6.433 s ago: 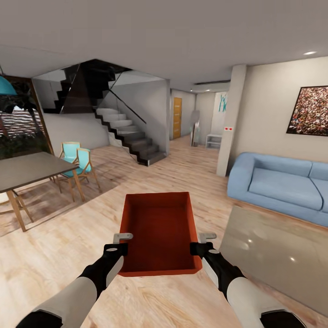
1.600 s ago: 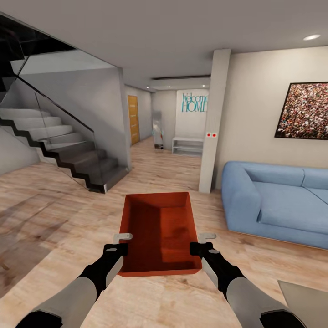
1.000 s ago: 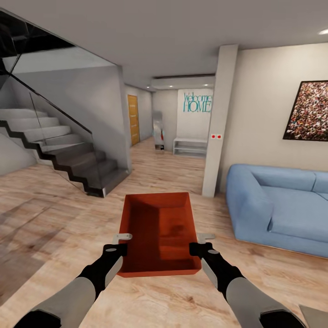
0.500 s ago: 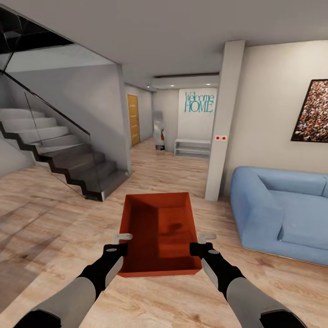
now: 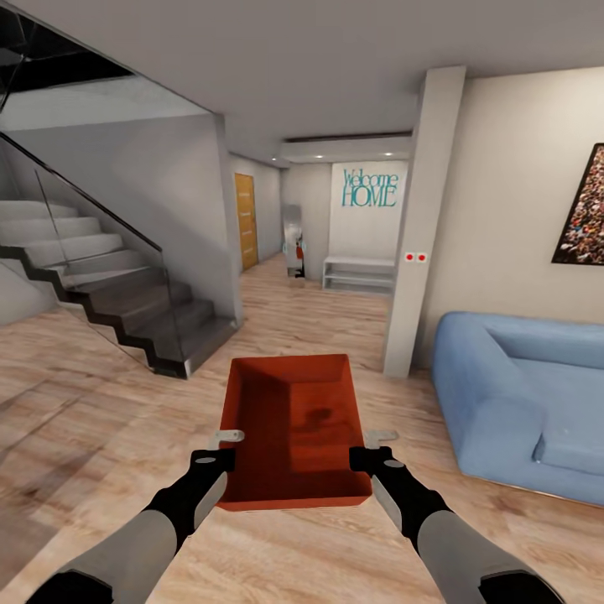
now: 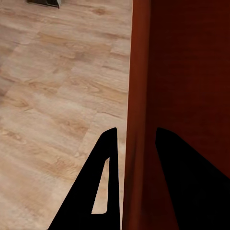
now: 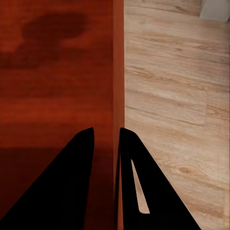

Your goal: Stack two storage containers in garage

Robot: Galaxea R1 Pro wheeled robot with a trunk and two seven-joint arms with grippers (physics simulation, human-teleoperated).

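Your left gripper (image 5: 225, 446) and right gripper (image 5: 369, 446) hold the bin (image 5: 294, 432) between them, one on each side wall, above the floor (image 5: 75, 436). At each wrist, one finger (image 6: 103, 191) sits outside the wall and one inside (image 7: 62, 187). Ahead and left of your left gripper rise the stairs (image 5: 126, 306). Right of your right gripper sits the sofa (image 5: 520, 403), with a pillar (image 5: 419, 226) ahead of it. Straight ahead of both grippers, a hallway leads to a shelf (image 5: 359, 273) against the far wall.
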